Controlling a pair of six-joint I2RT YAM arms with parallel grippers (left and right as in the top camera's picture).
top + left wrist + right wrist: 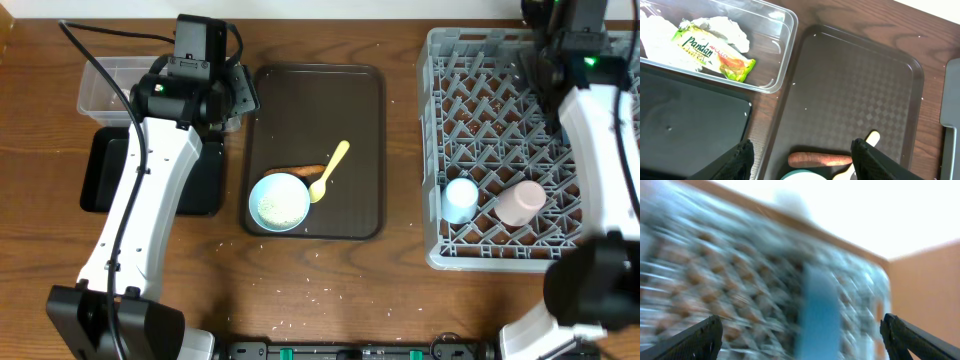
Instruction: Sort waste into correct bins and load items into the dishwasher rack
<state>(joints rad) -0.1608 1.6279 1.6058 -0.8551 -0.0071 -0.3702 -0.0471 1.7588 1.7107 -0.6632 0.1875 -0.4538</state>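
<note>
One pink cup (pixel 521 202), one blue cup (pixel 460 198), one bowl (pixel 279 203).

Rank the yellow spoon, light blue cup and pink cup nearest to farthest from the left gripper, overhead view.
From the left gripper:
1. Yellow spoon, on the brown tray.
2. Light blue cup, at the rack's left edge.
3. Pink cup, just right of that cup.

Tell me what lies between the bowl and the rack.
Overhead view: the spoon, beside the bowl, then bare brown tray and a strip of table before the rack.
</note>
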